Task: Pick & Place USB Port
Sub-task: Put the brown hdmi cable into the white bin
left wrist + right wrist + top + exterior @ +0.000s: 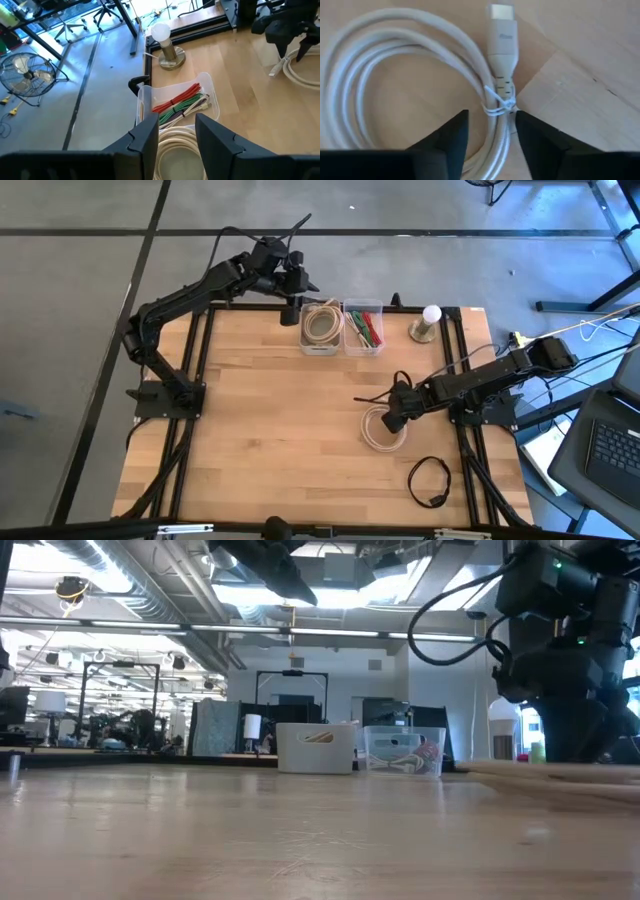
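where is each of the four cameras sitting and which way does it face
High view: above the table, looking straight down; both arms show.
Low view: at table-top height, looking level at the bins; arms hang from above.
Left wrist view: above the clear bin of coloured cables, left gripper open over the white bin.
Right wrist view: close over the white coiled cable, right gripper open astride its tie.
Shared: the high view also shows that coiled cable; the left wrist view sees the lamp.

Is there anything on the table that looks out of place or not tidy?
Mostly tidy. One white coiled cable lies on the bare table under the right gripper, and a black cable lies loose near the front edge, while other cables sit in the white bin and clear bin.
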Controlling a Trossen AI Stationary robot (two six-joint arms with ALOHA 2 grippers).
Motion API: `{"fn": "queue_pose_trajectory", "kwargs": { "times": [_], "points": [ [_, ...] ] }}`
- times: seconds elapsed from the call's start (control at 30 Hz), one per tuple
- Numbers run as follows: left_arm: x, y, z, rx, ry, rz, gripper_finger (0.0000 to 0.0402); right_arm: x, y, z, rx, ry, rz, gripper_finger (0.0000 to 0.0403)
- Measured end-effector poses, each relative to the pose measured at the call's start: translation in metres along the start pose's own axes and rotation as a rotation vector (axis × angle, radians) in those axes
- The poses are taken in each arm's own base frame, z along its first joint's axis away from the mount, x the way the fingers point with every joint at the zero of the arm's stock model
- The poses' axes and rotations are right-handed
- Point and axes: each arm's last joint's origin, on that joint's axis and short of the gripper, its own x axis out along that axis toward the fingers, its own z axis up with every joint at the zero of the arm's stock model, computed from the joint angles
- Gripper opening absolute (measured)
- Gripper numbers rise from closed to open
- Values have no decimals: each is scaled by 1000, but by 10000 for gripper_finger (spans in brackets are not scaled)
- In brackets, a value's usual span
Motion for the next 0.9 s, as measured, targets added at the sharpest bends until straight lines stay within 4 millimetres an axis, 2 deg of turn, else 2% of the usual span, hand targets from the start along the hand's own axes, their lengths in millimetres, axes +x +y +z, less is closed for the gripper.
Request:
{"fn": "queue_pose_trajectory", "kwargs": {
  "times": [0.1, 0.23, 0.4, 0.5, 0.63, 0.77, 0.9],
  "points": [
    [0, 0, 0, -28, 0, 0, 121, -2, 1, 1, 24, -11, -5, 126],
    [0, 0, 0, -53, 0, -1, 121, -8, 10, 5, 26, -25, 18, 27],
    [0, 0, 0, -53, 1, 0, 121, -36, 31, 19, 23, -127, -1, 10],
    [0, 0, 0, -53, 1, 0, 121, -72, 46, 31, -25, -220, -62, 9],
    [0, 0, -1, -61, 9, -7, 121, -140, 62, 47, -78, -368, -141, 9],
    [0, -2, -1, -107, -19, -59, 121, -214, 62, 56, -104, -554, -210, 9],
    [-2, 1, 4, -193, -189, -262, 121, -270, 58, 63, -159, -766, -245, 9]
  ]
}}
